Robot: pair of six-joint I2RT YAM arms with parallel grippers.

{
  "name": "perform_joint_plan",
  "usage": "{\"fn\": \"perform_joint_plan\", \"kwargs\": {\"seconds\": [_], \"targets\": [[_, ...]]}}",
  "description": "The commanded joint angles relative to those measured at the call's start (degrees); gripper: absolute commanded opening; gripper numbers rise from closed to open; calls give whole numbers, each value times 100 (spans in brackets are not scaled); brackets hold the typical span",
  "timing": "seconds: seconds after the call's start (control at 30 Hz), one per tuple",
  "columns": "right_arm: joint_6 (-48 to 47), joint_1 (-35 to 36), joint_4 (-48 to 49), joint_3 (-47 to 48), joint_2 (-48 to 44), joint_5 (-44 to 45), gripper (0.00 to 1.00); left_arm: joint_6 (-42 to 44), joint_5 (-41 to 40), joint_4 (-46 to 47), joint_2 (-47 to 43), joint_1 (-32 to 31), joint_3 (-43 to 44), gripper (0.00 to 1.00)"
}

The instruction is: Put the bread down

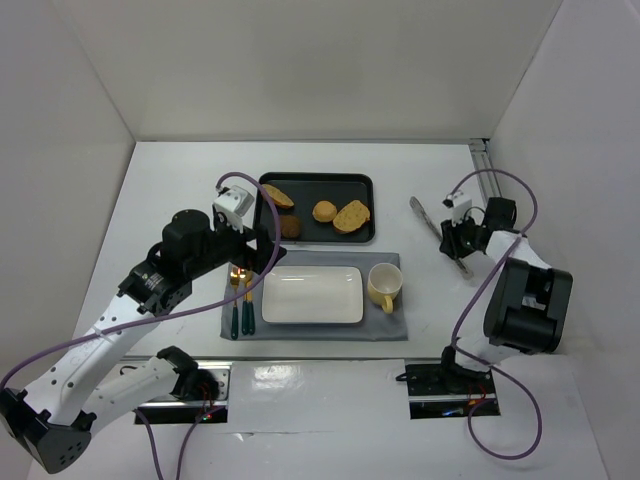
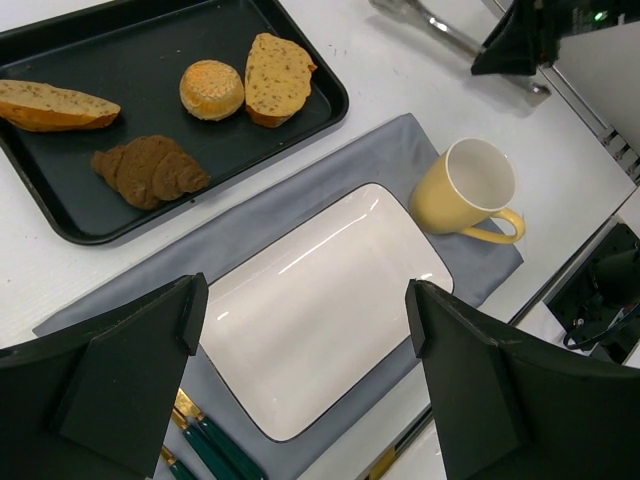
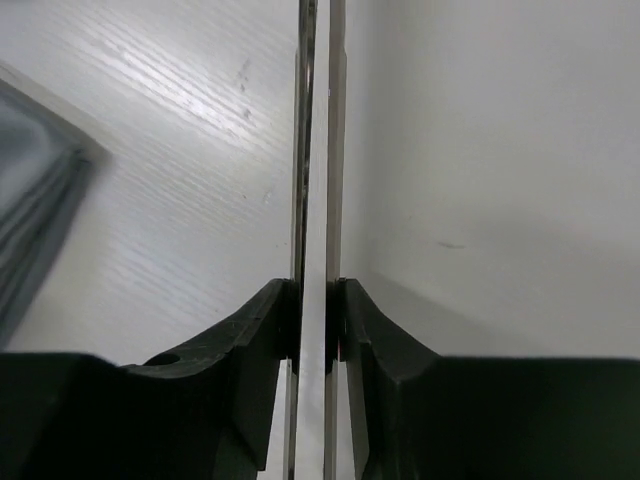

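Note:
Several breads lie on a black tray (image 1: 316, 179): a long slice (image 1: 278, 196), a brown croissant (image 1: 291, 226), a round bun (image 1: 324, 211) and a seeded slice (image 1: 351, 216). In the left wrist view they show as the long slice (image 2: 55, 105), croissant (image 2: 150, 170), bun (image 2: 212, 89) and seeded slice (image 2: 277, 78). A white rectangular plate (image 1: 312, 295) lies empty on a grey placemat (image 1: 390, 325). My left gripper (image 2: 305, 295) is open and empty above the plate (image 2: 330, 330). My right gripper (image 3: 317, 320) is partly open around metal tongs (image 3: 336, 150), right of the tray (image 1: 428, 218).
A yellow mug (image 1: 384, 287) stands on the placemat right of the plate. Green-handled cutlery (image 1: 240, 305) lies left of the plate. White walls enclose the table; a metal rail (image 1: 482, 165) runs at the back right.

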Motion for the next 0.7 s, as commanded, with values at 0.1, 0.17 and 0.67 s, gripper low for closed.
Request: {"fn": "perform_joint_plan", "kwargs": {"seconds": [0.1, 0.17, 0.67], "targets": [[257, 18, -955, 1022, -947, -939, 49, -56, -126, 257, -41, 22, -9, 100], [318, 78, -1193, 1268, -1070, -1097, 52, -56, -178, 257, -41, 22, -61, 100], [547, 1510, -1721, 1981, -773, -1168, 53, -3, -345, 257, 73, 22, -114, 100]]}}
